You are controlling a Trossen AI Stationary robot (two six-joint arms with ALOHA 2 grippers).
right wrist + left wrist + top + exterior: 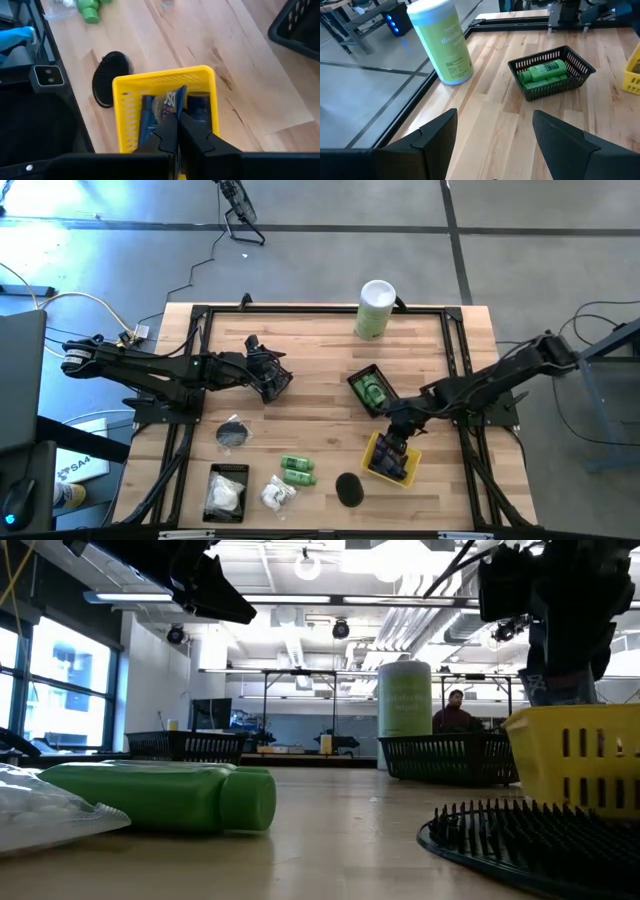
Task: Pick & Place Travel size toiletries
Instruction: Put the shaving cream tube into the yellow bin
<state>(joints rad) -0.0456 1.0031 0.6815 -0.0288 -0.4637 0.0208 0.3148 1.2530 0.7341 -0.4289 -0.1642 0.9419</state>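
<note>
Right gripper (176, 131) pinched on a navy tube (170, 102) inside the yellow basket's rim (160, 78); left gripper (492, 132) part open, empty.

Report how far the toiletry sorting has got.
Done: green bottles lie in the black basket and navy tubes in the yellow basket. In hand: the right gripper sits over the yellow basket, fingers closed. Left: two green bottles, a black disc and white packets on the table; the left gripper waits open.

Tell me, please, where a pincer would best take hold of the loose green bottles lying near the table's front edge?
Probably from above, across the body of one green bottle. Both lie flat on the table, side by side, so take the outer one, fingers spanning its narrow width at mid-length.
</note>
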